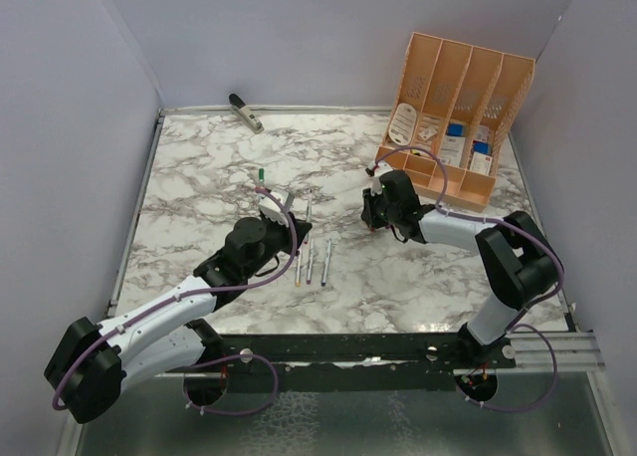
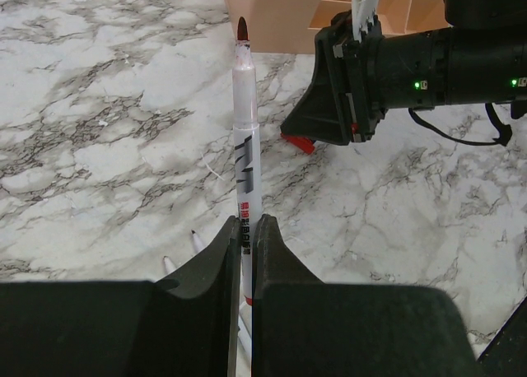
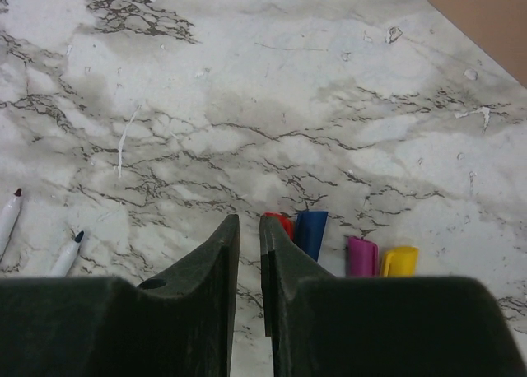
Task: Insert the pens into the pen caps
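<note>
My left gripper (image 2: pixel 245 221) (image 1: pixel 271 199) is shut on a white pen (image 2: pixel 244 138), which sticks out past the jaws with its dark tip pointing away from them. My right gripper (image 3: pixel 249 221) (image 1: pixel 370 217) hovers low over the marble, jaws a narrow gap apart with nothing between them. Just to its right lie a red cap (image 3: pixel 282 223), a blue cap (image 3: pixel 312 231), a purple cap (image 3: pixel 361 256) and a yellow cap (image 3: pixel 399 261); the red cap (image 2: pixel 298 142) also shows below the right gripper in the left wrist view. Three more pens (image 1: pixel 311 262) lie side by side at centre.
A peach desk organizer (image 1: pixel 458 108) holding small items stands at the back right, close behind the right arm. A grey-black stapler-like object (image 1: pixel 245 112) lies at the far edge. Grey walls enclose the marble table (image 1: pixel 199 167) on three sides.
</note>
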`<state>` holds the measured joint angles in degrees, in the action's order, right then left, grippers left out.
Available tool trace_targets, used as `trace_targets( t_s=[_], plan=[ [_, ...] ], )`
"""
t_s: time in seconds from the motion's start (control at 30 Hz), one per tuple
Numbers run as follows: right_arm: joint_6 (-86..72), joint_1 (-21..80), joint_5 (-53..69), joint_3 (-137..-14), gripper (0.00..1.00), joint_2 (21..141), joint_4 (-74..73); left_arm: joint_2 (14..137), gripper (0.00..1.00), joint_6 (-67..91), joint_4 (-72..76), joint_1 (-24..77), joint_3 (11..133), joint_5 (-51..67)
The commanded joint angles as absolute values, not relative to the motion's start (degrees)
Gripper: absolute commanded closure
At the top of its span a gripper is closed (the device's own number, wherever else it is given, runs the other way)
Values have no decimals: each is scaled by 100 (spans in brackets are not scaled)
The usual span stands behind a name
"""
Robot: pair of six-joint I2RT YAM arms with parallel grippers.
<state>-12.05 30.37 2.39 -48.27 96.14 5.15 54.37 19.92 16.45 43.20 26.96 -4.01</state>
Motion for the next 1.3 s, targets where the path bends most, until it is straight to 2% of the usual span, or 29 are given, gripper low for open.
trace_targets(
  t_s=[0.0,0.4,1.27],
  plan=[
    [-1083,3050,-115,-5130,82,9808,343,5360,100,2045,1714,4295,2698,-283],
    [-1081,3050,-318,-5354,76,10190,112,5423,100,2071,1622,4290,2732,-398],
    [-1327,3214,-557,-5201,75,10037,-940,5553,100,2085,1547,4288,2848,-586]
  ],
)
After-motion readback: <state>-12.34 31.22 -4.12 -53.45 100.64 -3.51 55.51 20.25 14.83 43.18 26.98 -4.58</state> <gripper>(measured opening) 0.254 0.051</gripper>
